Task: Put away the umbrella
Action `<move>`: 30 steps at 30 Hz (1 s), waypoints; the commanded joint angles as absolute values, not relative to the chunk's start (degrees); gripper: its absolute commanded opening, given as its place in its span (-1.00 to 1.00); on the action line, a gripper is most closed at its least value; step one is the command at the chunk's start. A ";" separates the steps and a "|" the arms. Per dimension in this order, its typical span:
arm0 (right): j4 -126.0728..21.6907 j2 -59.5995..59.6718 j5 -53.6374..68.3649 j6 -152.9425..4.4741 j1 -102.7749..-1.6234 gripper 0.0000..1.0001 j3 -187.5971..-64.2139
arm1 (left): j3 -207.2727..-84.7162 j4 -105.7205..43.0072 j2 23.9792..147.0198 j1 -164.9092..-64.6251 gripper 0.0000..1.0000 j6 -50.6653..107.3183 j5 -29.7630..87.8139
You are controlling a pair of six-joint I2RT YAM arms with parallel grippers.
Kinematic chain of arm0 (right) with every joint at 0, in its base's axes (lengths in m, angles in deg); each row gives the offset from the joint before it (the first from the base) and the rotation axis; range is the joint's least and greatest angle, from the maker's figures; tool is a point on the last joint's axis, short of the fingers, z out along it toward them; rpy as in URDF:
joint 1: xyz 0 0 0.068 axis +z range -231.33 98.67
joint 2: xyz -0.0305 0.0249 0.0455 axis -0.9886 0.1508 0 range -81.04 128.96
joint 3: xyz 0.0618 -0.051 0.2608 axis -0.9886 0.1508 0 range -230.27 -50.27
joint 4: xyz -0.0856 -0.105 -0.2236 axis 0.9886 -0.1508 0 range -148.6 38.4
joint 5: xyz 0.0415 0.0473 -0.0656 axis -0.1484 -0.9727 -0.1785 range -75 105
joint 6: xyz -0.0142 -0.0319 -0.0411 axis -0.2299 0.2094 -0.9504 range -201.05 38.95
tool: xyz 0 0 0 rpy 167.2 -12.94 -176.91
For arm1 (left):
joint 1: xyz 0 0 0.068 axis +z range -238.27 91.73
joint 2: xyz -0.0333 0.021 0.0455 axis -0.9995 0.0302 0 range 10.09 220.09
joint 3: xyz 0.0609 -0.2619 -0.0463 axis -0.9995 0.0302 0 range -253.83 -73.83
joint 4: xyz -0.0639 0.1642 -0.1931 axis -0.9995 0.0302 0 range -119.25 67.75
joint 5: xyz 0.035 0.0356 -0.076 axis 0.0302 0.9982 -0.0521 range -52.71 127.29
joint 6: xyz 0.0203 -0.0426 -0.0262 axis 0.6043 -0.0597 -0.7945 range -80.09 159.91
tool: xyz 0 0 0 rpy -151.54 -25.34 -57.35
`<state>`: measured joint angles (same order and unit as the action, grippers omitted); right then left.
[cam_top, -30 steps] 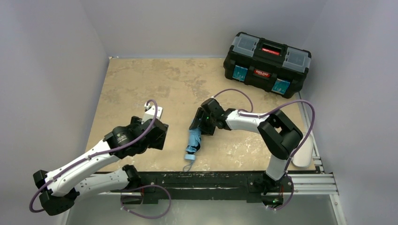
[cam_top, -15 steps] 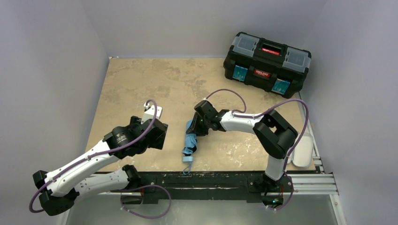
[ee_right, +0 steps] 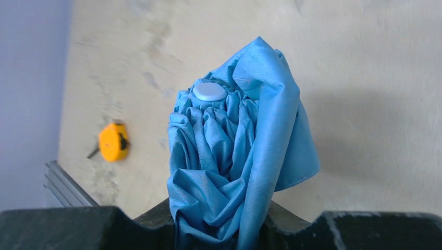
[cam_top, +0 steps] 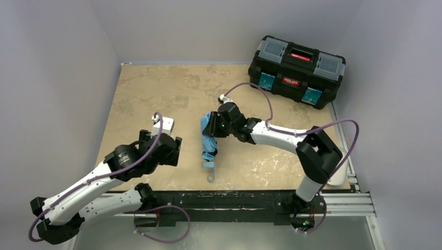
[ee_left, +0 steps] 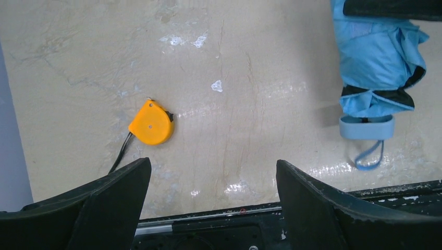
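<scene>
The folded light blue umbrella (cam_top: 209, 141) is in my right gripper (cam_top: 215, 126), which is shut on its canopy near the tip and holds it lifted, handle and strap hanging toward the near edge. In the right wrist view the bunched blue fabric (ee_right: 240, 151) fills the space between the jaws, its pale cap on top. In the left wrist view the umbrella's handle end (ee_left: 367, 126) hangs at the upper right. My left gripper (cam_top: 169, 151) is open and empty, left of the umbrella; its black fingers (ee_left: 109, 203) frame bare table.
A small orange tape measure (ee_left: 151, 123) lies on the table under my left arm; it also shows in the right wrist view (ee_right: 113, 141). A black toolbox (cam_top: 296, 72) stands shut at the back right. A pale oblong case (cam_top: 339, 169) lies by the right rail.
My right gripper has carried the umbrella up and to the left, away from the near edge. My left arm has hardly moved.
</scene>
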<state>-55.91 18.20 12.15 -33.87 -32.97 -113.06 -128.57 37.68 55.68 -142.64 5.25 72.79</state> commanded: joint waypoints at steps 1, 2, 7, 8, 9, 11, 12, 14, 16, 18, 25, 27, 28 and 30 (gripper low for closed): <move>-40.72 10.73 17.92 -44.80 -32.90 -1.00 -116.59 | -128.68 36.85 51.97 -142.25 0.77 6.51 72.39; -37.40 9.65 19.94 -46.92 -32.90 -1.00 -115.64 | -128.74 37.01 51.24 -142.28 0.76 6.46 72.19; -10.19 6.35 24.01 -56.82 -32.77 -1.00 -104.89 | -129.20 37.37 48.66 -142.23 0.73 6.94 70.27; -5.43 6.09 24.70 -58.53 -32.73 -1.00 -101.97 | -128.79 36.81 48.26 -142.22 0.72 7.44 69.83; 3.27 6.21 25.13 -60.39 -32.72 -1.00 -99.39 | -128.62 36.63 48.02 -142.23 0.72 7.55 69.80; 14.38 7.51 25.67 -64.85 -32.50 -1.00 -96.00 | -128.60 36.66 47.74 -142.23 0.71 7.56 69.64; 18.79 8.28 26.41 -67.18 -32.28 -1.00 -94.71 | -128.54 36.62 47.53 -142.23 0.71 7.50 69.74; 26.94 10.39 27.50 -71.79 -31.59 -1.00 -92.87 | -128.29 36.40 47.07 -142.24 0.70 7.50 69.89; 33.24 12.17 28.06 -74.83 -31.14 -1.00 -91.80 | -128.04 36.02 46.85 -142.24 0.70 7.66 69.90; 37.26 13.48 28.19 -77.40 -30.68 -1.00 -91.64 | -127.92 35.85 46.95 -142.28 0.70 7.72 69.90; 41.08 16.46 27.40 -80.27 -29.77 -1.00 -90.37 | -127.70 35.64 47.83 -142.24 0.70 7.83 70.07; 41.72 17.92 28.12 -79.18 -29.17 -1.00 -87.99 | -127.70 35.64 48.05 -142.23 0.69 7.86 70.07; 42.34 19.34 28.85 -77.86 -28.76 -1.00 -86.54 | -127.64 35.61 48.02 -142.23 0.69 7.81 70.14; 44.34 22.67 30.24 -75.25 -27.61 -1.00 -83.57 | -127.61 35.65 47.95 -142.25 0.69 7.78 70.16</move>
